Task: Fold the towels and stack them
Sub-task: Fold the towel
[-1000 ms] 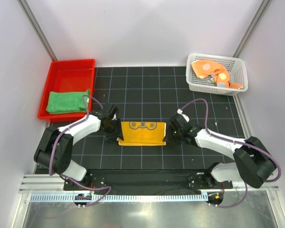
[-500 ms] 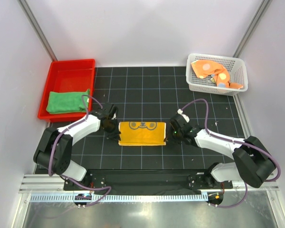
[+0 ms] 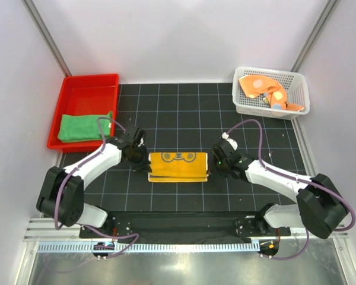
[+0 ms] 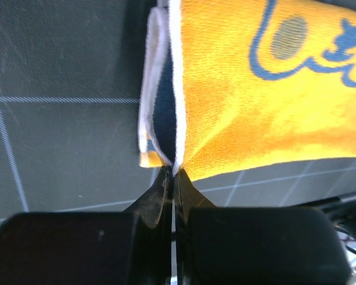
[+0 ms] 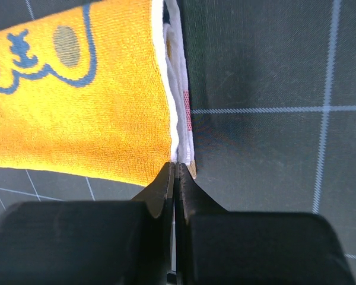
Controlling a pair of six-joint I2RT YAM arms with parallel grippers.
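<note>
A yellow-orange towel [image 3: 178, 165] with a blue-grey animal face lies folded on the black grid mat, between the two arms. My left gripper [image 3: 147, 168] is shut on the towel's near left corner [image 4: 177, 155], where its white hem bunches at the fingertips. At the near right corner [image 5: 173, 151] my right gripper [image 3: 209, 172] is shut on the hem in the same way. A folded green towel [image 3: 83, 127] rests in the red tray [image 3: 110, 80]. An orange polka-dot towel [image 3: 267, 90] lies crumpled in the white mesh basket [image 3: 301, 90].
The tray stands at the back left beside the mat and the basket at the back right. Grey walls with metal posts close in both sides and the back. An aluminium rail [image 3: 184, 244] runs along the near edge by the arm bases.
Both grippers have closed on the yellow-orange towel's near corners. The left arm has stretched out more, and the towel's near edge has lifted slightly.
</note>
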